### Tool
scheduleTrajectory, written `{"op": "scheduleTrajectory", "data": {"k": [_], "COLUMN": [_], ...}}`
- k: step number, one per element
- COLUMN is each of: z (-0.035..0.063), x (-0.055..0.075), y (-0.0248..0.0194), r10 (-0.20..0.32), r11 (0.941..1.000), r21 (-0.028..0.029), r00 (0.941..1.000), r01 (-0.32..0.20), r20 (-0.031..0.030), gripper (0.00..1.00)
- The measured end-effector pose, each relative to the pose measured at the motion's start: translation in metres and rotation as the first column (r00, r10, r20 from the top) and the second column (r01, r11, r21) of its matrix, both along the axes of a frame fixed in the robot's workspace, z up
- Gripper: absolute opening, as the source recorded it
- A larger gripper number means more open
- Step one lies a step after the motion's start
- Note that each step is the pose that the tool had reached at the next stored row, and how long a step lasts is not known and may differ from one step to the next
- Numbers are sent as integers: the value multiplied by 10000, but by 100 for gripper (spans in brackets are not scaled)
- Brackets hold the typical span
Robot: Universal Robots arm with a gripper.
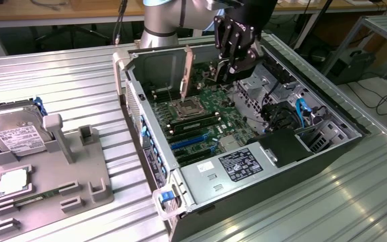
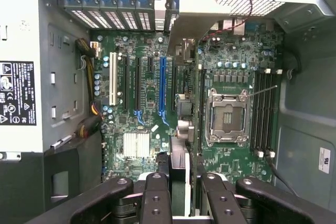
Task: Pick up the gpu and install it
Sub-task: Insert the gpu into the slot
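**GPU clamped edge-on over the open case**

Exterior view, from its left to its right. A silver hard drive (image 1: pixel 13 132) with a white label stands tilted in a grey moulded fixture plate (image 1: pixel 86 177), which lies on a ribbed metal table (image 1: pixel 59 80). Near the plate's left edge a small square silver processor chip (image 1: pixel 13 180) sits flat in a recess. Next comes the computer case (image 1: pixel 328 151), dark sheet metal, lying on its side with the side panel off. Inside, the green motherboard (image 1: pixel 210 108) lies flat; its square metal-framed CPU socket (image 1: pixel 188 108) is unfilled, and blue and black expansion slots (image 1: pixel 192 140) run in parallel strips toward the grey power supply (image 1: pixel 237 164) with its black label. Blue cables (image 1: pixel 302 112) loop at the case's right-hand part.

Above the board, the black gripper (image 1: pixel 233 65) points down into the case. Its fingers (image 1: pixel 221 35) are clamped on the gpu (image 1: pixel 220 74), a thin flat card held on edge above the motherboard, just right of the socket.

Wrist view. The two black finger assemblies stand close together, pinching the gpu (image 2: pixel 179 166) between them. The card appears edge-on as a narrow dark strip, lying between the long blue slot (image 2: pixel 162 85) and the socket (image 2: pixel 228 117), parallel to both. Whether its lower edge touches the board cannot be told.
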State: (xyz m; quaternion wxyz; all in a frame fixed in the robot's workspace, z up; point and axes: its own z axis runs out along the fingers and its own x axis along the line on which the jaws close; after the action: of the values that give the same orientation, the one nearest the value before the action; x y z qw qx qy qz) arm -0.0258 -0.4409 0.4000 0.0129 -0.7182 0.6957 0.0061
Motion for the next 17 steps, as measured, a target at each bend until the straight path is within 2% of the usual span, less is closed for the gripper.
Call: {"op": "scheduleTrajectory", "data": {"k": [17], "z": [-97], "x": [0], "y": [0], "r10": [-1], "r11": [10000], "r21": [0], "r00": [10000], "r01": [1], "r20": [1], "gripper": [27]}}
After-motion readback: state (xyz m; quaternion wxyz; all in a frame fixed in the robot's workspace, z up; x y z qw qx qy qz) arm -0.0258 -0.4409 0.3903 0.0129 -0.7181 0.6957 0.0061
